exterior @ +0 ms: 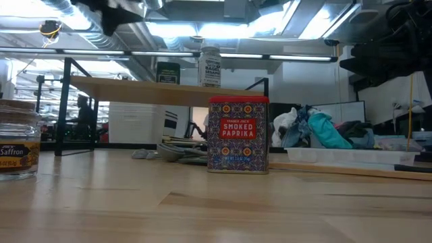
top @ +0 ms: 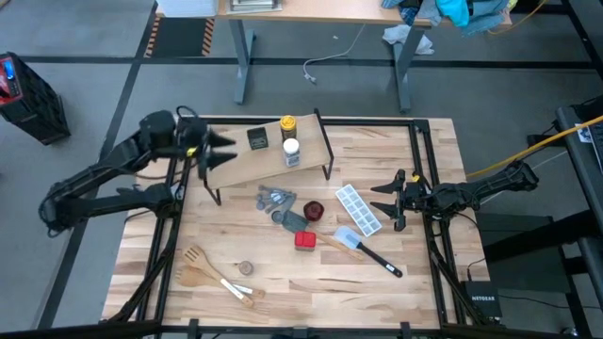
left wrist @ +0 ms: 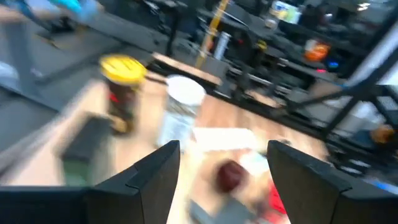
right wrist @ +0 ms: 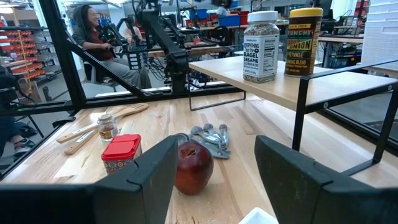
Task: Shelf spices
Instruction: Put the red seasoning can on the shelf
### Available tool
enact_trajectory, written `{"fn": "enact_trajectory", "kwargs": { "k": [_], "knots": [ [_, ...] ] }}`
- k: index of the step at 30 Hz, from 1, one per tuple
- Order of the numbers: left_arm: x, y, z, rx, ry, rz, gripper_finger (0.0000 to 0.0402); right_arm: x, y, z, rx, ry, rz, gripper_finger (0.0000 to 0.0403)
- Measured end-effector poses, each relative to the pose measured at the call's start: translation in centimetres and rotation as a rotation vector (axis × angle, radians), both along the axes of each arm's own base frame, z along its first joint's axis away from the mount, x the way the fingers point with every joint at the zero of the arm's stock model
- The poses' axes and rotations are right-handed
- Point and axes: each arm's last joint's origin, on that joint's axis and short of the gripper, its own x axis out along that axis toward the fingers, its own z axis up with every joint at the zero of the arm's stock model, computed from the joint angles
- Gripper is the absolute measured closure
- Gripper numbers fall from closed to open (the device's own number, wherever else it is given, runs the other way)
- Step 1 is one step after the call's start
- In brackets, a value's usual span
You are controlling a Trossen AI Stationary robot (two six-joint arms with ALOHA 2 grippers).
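Saffron jar [exterior: 15,145] is sitting nearest the low camera, tiny, light and probably breakable glass, so gripping its sides is safest. Beyond it the red square tin [exterior: 237,134] is waiting on the tabletop beside the shelf [top: 268,155]. Both the left gripper [top: 219,151] over the shelf end and the idle right gripper [top: 388,199] are standing part open, holding nothing.

The shelf [right wrist: 311,84] is pale smooth wood on matt black metal legs; the red square tin [exterior: 237,133] looks glossy printed metal.

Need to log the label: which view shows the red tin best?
The low view: the red square tin stands close and its paprika label is readable. The high view shows its lid; the right wrist view shows it small; the left wrist view gives only a red blur.
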Motion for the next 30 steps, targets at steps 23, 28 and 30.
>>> {"fn": "enact_trajectory", "kwargs": {
  "k": [23, 28, 30],
  "knots": [
    [7.6, -9.7, -4.2, -0.038, 0.265, -0.173, 0.0166, 0.0, 0.0, 0.0, 0.0, 0.0, 0.0, 0.0182],
    [11.2, -11.7, -7.0, -0.019, 0.323, -0.191, 0.0166, 0.0, 0.1, 0.0, 0.025, -0.002, 0.042, 0.0182],
    [12.4, -12.3, -8.1, -0.034, 0.341, -0.193, 0.0166, 0.0, 0.2, 0.0, 0.026, -0.002, 0.073, 0.0182]
  ]
}}
